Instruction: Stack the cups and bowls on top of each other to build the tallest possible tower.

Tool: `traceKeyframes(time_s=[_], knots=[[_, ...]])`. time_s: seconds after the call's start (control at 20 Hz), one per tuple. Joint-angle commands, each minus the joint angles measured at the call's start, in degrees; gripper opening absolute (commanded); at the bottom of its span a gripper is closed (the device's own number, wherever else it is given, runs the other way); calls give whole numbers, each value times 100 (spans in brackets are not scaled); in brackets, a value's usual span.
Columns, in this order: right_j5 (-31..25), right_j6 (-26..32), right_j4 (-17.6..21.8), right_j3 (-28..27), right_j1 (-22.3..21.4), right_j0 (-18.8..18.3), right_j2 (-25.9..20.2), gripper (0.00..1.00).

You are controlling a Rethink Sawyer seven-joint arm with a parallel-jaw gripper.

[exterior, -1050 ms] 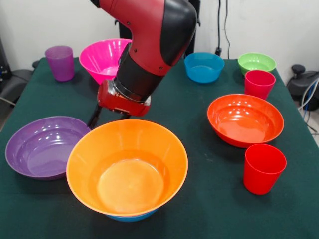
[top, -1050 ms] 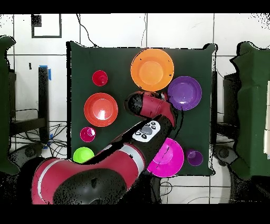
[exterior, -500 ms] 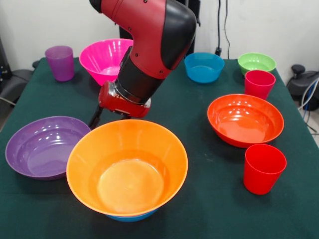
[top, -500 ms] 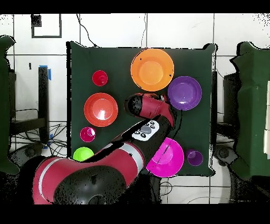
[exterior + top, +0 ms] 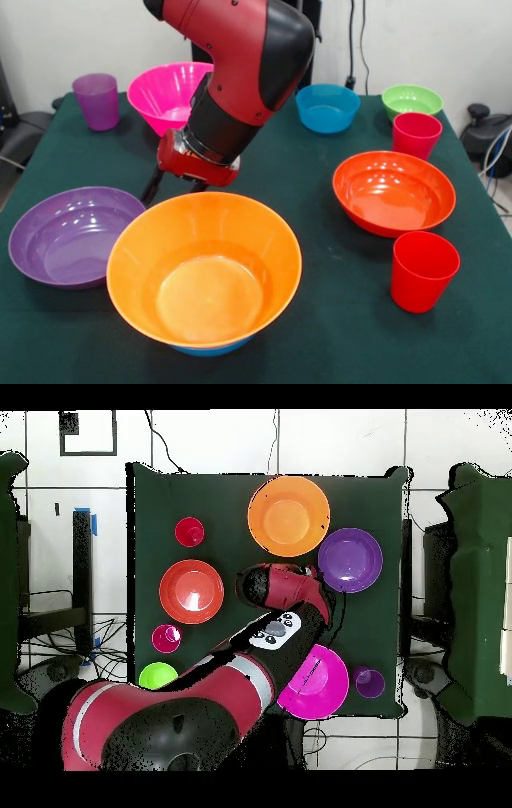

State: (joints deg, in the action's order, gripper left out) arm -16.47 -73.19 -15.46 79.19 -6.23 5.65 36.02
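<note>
From left to right in the front view, the purple bowl [image 5: 74, 235] lay on the bench [image 5: 320, 320] with the purple cup [image 5: 97, 101] far behind it; next came the orange bowl [image 5: 205, 270], nested on a blue one whose underside just showed beneath it, with the pink bowl [image 5: 166, 94] behind; then the blue bowl [image 5: 327, 107], the red-orange bowl [image 5: 394, 192], the green bowl [image 5: 412, 101] and two red cups [image 5: 417, 134] [image 5: 424, 270]. The hand [image 5: 171, 189] hung low just behind the orange bowl's far rim, near the purple bowl; it was wide open, its dark fingers spread apart. The risk, as I judged it, was that the hand might clip the orange rim while moving and shove the started tower, because that wide bowl sat loosely on a smaller base. Against the frame a second before, the hand had crept slightly downward; the bowls and cups had not shifted.
</note>
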Motion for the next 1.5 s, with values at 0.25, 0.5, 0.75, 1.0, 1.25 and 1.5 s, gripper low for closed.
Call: traceKeyframes(time_s=[0.25,0.5,0.75,1.0,1.25,1.5], knots=[[-47,-662,504,-72,82,-150,-585,100],[68,-612,633,-131,147,-258,-651,100],[299,-683,687,-133,189,-438,-751,100],[420,-775,708,-150,236,-512,-776,100],[394,-926,608,-226,393,-446,-710,100],[321,-1014,529,-228,449,-423,-762,100]])
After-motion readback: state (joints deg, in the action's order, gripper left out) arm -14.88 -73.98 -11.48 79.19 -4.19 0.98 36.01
